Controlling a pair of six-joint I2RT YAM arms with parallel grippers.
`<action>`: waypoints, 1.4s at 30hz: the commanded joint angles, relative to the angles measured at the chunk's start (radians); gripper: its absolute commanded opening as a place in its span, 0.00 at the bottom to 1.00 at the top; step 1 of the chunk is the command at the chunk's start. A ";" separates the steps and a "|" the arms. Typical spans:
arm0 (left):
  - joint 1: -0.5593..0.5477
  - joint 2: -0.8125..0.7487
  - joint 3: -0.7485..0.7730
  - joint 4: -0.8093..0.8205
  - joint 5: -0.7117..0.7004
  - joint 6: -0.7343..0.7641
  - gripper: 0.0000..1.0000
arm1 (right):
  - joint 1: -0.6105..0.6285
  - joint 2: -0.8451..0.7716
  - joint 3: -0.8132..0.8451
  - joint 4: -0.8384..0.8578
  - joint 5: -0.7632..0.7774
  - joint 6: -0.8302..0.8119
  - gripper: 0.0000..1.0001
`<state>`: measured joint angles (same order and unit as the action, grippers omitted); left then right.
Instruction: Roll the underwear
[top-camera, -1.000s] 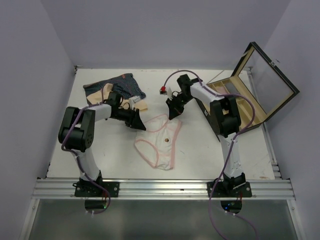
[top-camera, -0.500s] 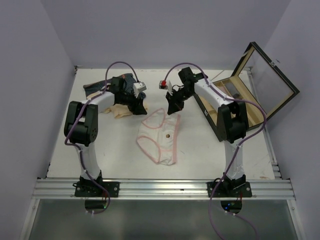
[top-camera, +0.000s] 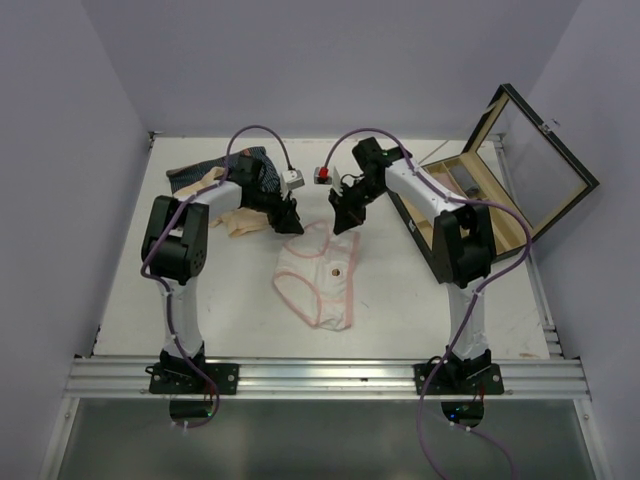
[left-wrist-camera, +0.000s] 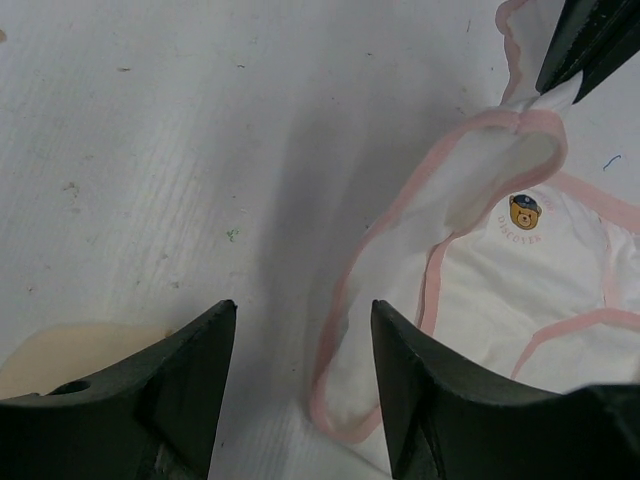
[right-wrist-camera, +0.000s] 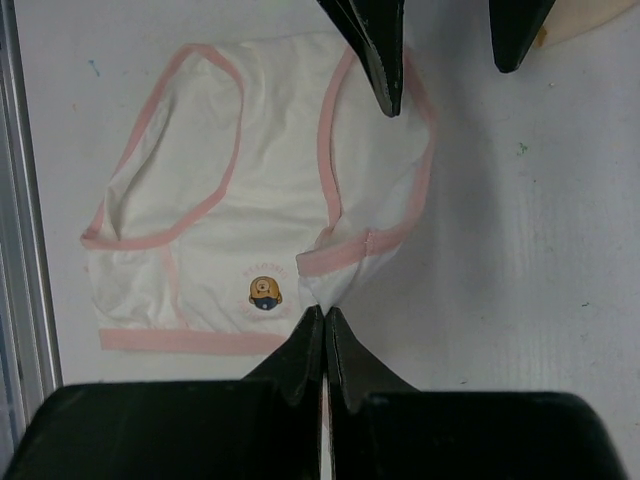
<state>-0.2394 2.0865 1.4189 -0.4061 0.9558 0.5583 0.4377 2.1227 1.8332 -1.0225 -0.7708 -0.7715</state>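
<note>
From above, the pink-and-white underwear (top-camera: 322, 275) lies in the middle, beige garment (top-camera: 240, 222) and navy one (top-camera: 250, 163) beside the left arm, wooden box (top-camera: 520, 150) at right; the left wrist shows the left gripper (left-wrist-camera: 300, 312) gaping (holding nothing), the right wrist the right gripper (right-wrist-camera: 322, 325) pinching the pink trim.

Partly lifted off the tabletop (top-camera: 200, 300), just below both grippers: pink-and-white underwear (top-camera: 322, 278). At its top edge, right gripper (top-camera: 340, 222); alongside, left gripper (top-camera: 292, 222), with beige underwear (top-camera: 238, 222) and navy underwear (top-camera: 255, 165) behind.
</note>
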 joint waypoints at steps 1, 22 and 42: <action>-0.018 0.015 0.029 -0.002 0.052 0.055 0.60 | 0.002 -0.073 0.015 -0.022 -0.018 -0.031 0.00; -0.018 -0.216 -0.110 -0.099 0.021 0.218 0.00 | 0.038 -0.204 -0.058 -0.011 0.005 0.009 0.00; -0.020 -0.448 -0.337 -0.181 0.017 0.305 0.00 | 0.157 -0.394 -0.328 0.082 0.076 0.060 0.00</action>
<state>-0.2581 1.6939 1.1114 -0.5655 0.9604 0.8047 0.5819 1.7988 1.5177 -0.9657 -0.7006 -0.7322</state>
